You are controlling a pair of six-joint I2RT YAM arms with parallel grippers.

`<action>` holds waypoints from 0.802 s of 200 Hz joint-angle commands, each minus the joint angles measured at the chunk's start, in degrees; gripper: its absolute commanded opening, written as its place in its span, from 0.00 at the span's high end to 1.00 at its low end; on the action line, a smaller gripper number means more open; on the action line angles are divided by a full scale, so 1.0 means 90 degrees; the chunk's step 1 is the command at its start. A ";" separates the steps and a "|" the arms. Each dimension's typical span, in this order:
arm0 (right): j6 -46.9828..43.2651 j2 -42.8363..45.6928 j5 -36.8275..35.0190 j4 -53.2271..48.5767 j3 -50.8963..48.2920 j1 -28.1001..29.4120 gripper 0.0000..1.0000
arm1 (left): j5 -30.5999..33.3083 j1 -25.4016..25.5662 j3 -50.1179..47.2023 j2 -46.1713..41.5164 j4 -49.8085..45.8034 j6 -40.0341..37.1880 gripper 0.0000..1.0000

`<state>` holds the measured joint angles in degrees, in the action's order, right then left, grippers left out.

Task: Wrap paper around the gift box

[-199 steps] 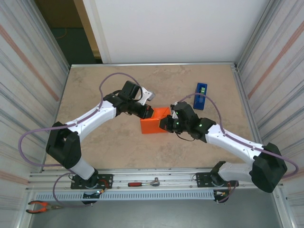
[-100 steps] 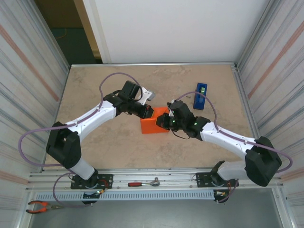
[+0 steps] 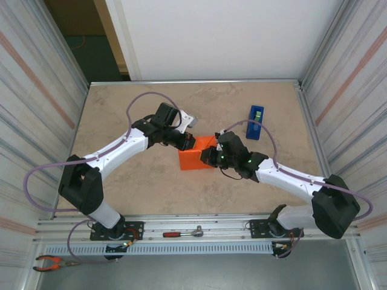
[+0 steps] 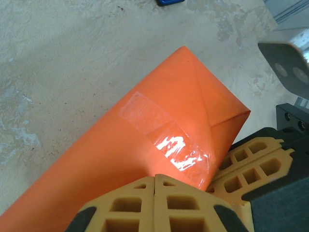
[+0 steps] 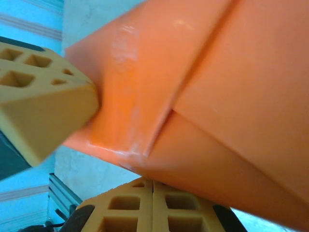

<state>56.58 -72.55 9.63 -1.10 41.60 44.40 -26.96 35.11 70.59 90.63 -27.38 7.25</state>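
The paper [image 3: 195, 158] is bright orange and folded round a block at the table's middle; the gift box is hidden inside it. In the left wrist view a clear tape strip [image 4: 161, 135] lies across the paper [image 4: 111, 164] beside a folded end flap. My left gripper [image 3: 188, 143] is shut, its tips [image 4: 154, 178] pressed against the package's far left corner. My right gripper [image 3: 209, 158] is shut too, its tips [image 5: 152, 182] touching the underside edge of the paper [image 5: 227, 87] at the package's right end. The left gripper's finger [image 5: 43, 111] pushes the same fold from the other side.
A blue tape dispenser [image 3: 256, 122] stands behind and to the right of the package. A red-handled driver [image 3: 181, 233] lies on the front rail and pliers [image 3: 51, 263] at the bottom left. Corrugated walls close in both sides.
My right gripper has edged a little to the left, closer against the package's right end. The left arm and the package have stayed put.
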 commanded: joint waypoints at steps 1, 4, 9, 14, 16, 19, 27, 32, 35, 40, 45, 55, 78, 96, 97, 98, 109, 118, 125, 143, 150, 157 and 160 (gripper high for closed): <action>0.0118 0.0322 -0.0255 -0.0158 -0.0182 0.0027 1.00 | 0.0037 0.0171 -0.0304 0.0252 -0.0660 -0.0141 1.00; 0.0120 0.0340 -0.0259 -0.0168 -0.0197 0.0029 1.00 | 0.0031 0.0171 -0.0306 0.0252 -0.0662 -0.0137 1.00; 0.0120 0.0362 -0.0268 -0.0179 -0.0214 0.0025 1.00 | 0.0031 0.0171 -0.0311 0.0258 -0.0652 -0.0134 1.00; 0.0119 0.0357 -0.0269 -0.0180 -0.0218 0.0026 1.00 | 0.0025 0.0172 -0.0314 0.0267 -0.0657 -0.0122 1.00; 0.0120 0.0371 -0.0269 -0.0180 -0.0218 0.0027 1.00 | 0.0024 0.0176 -0.0311 0.0263 -0.0656 -0.0124 1.00; 0.0120 0.0371 -0.0265 -0.0175 -0.0214 0.0030 1.00 | 0.0023 0.0173 -0.0309 0.0267 -0.0650 -0.0122 1.00; 0.0120 0.0360 -0.0243 -0.0156 -0.0192 0.0029 1.00 | 0.0017 0.0171 -0.0306 0.0272 -0.0651 -0.0136 1.00; 0.0120 0.0350 -0.0231 -0.0126 -0.0182 0.0027 1.00 | 0.0017 0.0177 -0.0305 0.0272 -0.0650 -0.0131 1.00; 0.0120 0.0345 -0.0217 -0.0110 -0.0167 0.0027 1.00 | 0.0010 0.0180 -0.0304 0.0277 -0.0655 -0.0140 1.00; 0.0120 0.0327 -0.0202 -0.0080 -0.0147 0.0028 1.00 | 0.0009 0.0185 -0.0304 0.0273 -0.0650 -0.0140 1.00; 0.0113 0.0301 -0.0183 -0.0056 -0.0119 0.0027 1.00 | 0.0010 0.0181 -0.0302 0.0278 -0.0650 -0.0141 1.00; 0.0101 0.0221 -0.0161 -0.0023 -0.0037 0.0027 1.00 | 0.0020 0.0184 -0.0310 0.0273 -0.0655 -0.0140 1.00; 0.0081 -0.0014 -0.0176 0.0145 0.0089 0.0034 1.00 | 0.0017 0.0181 -0.0311 0.0272 -0.0652 -0.0140 1.00; 0.0066 -0.0179 -0.0261 0.0295 0.0143 0.0018 1.00 | 0.0014 0.0182 -0.0306 0.0275 -0.0650 -0.0135 1.00; 0.0064 -0.0184 -0.0265 0.0306 0.0143 0.0018 1.00 | 0.0010 0.0181 -0.0310 0.0273 -0.0650 -0.0138 1.00; 0.0063 -0.0187 -0.0277 0.0312 0.0143 0.0023 1.00 | 0.0009 0.0181 -0.0302 0.0273 -0.0650 -0.0144 1.00; 0.0063 -0.0228 -0.0351 0.0355 0.0139 0.0013 1.00 | 0.0000 0.0180 -0.0314 0.0265 -0.0648 -0.0149 1.00; 0.0043 -0.0214 -0.0365 0.0352 0.0119 0.0000 1.00 | -0.0006 0.0181 -0.0317 0.0248 -0.0630 -0.0151 1.00; 0.0032 -0.0196 -0.0335 0.0348 0.0095 -0.0026 1.00 | -0.0011 0.0181 -0.0324 0.0234 -0.0622 -0.0156 1.00; -0.0023 -0.0012 -0.0168 0.0123 0.0076 -0.0106 1.00 | -0.0038 0.0181 -0.0315 0.0180 -0.0605 -0.0160 1.00; -0.0043 0.0102 -0.0152 -0.0040 0.0060 -0.0126 1.00 | -0.0069 0.0181 -0.0284 0.0151 -0.0608 -0.0159 1.00; -0.0051 0.0210 -0.0120 -0.0187 0.0051 -0.0153 1.00 | -0.0109 0.0181 -0.0253 0.0114 -0.0588 -0.0169 1.00; -0.0055 0.0272 -0.0100 -0.0246 0.0046 -0.0173 1.00 | -0.0117 0.0181 -0.0241 0.0092 -0.0578 -0.0164 1.00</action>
<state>56.55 -73.89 8.62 -0.01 40.86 43.88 -26.96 35.22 70.57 90.54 -27.40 7.22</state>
